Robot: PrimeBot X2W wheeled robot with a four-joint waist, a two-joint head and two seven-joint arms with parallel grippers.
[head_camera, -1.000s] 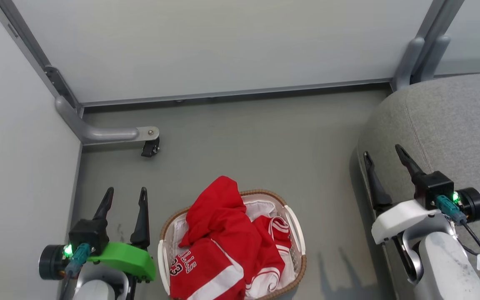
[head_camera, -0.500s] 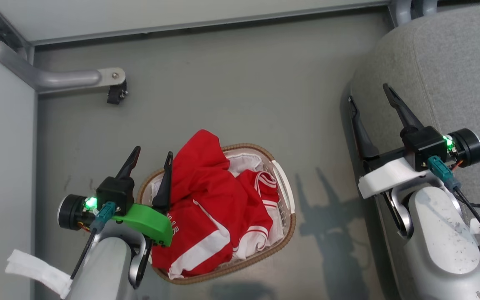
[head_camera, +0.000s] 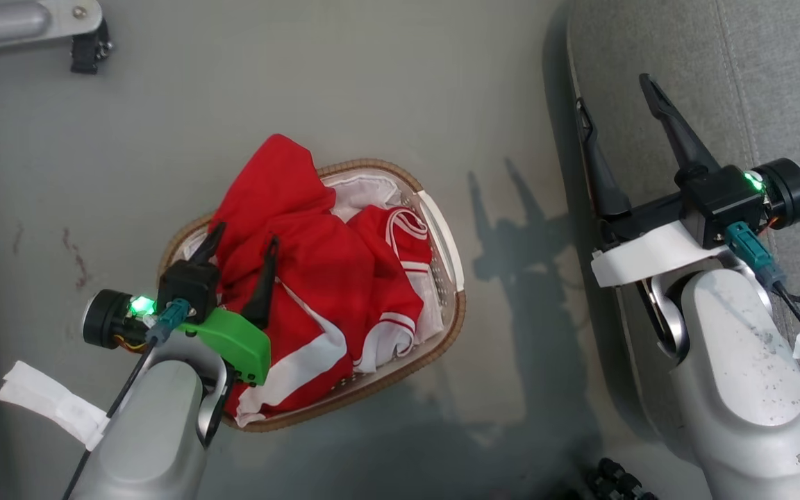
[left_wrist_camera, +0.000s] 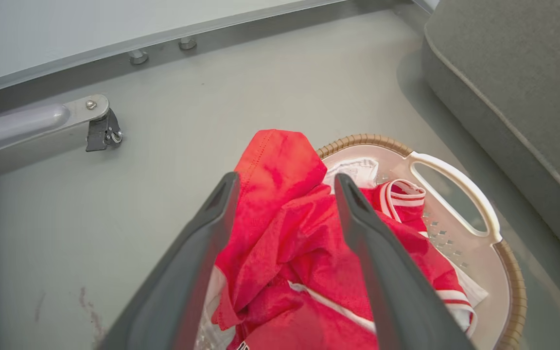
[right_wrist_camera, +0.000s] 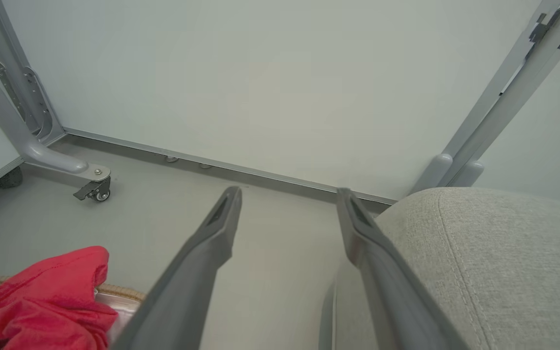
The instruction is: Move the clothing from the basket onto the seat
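Note:
The red and white clothing is heaped in the oval white basket with the brown woven rim, standing on the grey floor. My left gripper hangs open over the left part of the heap, its two dark fingers straddling a raised red fold. My right gripper is open and holds nothing, at the left edge of the grey seat, right of the basket.
A grey metal frame leg with a black caster stands on the floor at the far left. A pale wall panel closes the back. A white strap hangs from my left forearm.
The head camera has tilted down, so the whole picture shifted. My left gripper has moved right from beside the basket to over the clothing. The right gripper stays by the seat's edge.

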